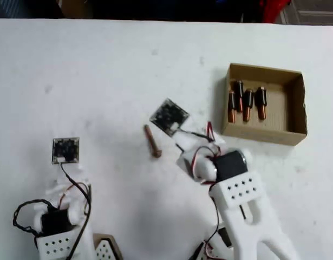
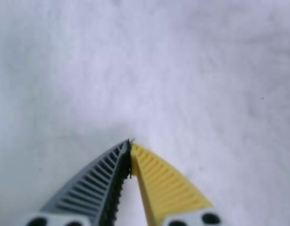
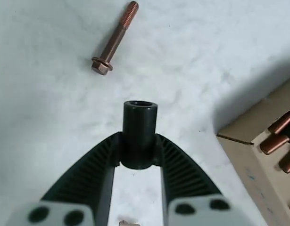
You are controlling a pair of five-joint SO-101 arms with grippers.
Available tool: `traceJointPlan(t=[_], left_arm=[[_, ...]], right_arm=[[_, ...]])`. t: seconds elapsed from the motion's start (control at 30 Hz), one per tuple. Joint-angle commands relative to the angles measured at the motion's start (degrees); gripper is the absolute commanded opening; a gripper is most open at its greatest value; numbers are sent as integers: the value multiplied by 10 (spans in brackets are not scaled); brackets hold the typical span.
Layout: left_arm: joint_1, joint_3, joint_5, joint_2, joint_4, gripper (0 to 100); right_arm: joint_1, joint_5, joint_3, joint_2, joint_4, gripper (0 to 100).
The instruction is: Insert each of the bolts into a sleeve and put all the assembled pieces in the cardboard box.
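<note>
A copper bolt lies loose on the white table near the middle. My right gripper is shut on a black sleeve, whose open end faces away from the wrist, a short way from the bolt. In the high view that arm stands between the bolt and the cardboard box. Several assembled bolt-and-sleeve pieces lie in the box. My left gripper is shut with nothing in it, over bare table at the front left.
The box sits close beside the right gripper. Two square black camera boards ride on the arms' wrists. Open table stretches to the back and left. The far table edge runs along the top of the high view.
</note>
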Motion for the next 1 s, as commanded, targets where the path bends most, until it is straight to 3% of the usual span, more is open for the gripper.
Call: traceJointPlan(t=[0.0, 0.43, 0.77, 0.97], left_arm=[[-6, -1, -7, -4, -16, 23], [-6, -1, -7, -4, -16, 23], [-6, -1, -7, -4, -16, 23], [-6, -1, -7, -4, -16, 23]], right_arm=[[15, -5, 72, -29, -89, 27], [56, -6, 225, -30, -192, 27], [55, -1, 274, -30, -192, 33], [55, 0, 272, -31, -183, 138]])
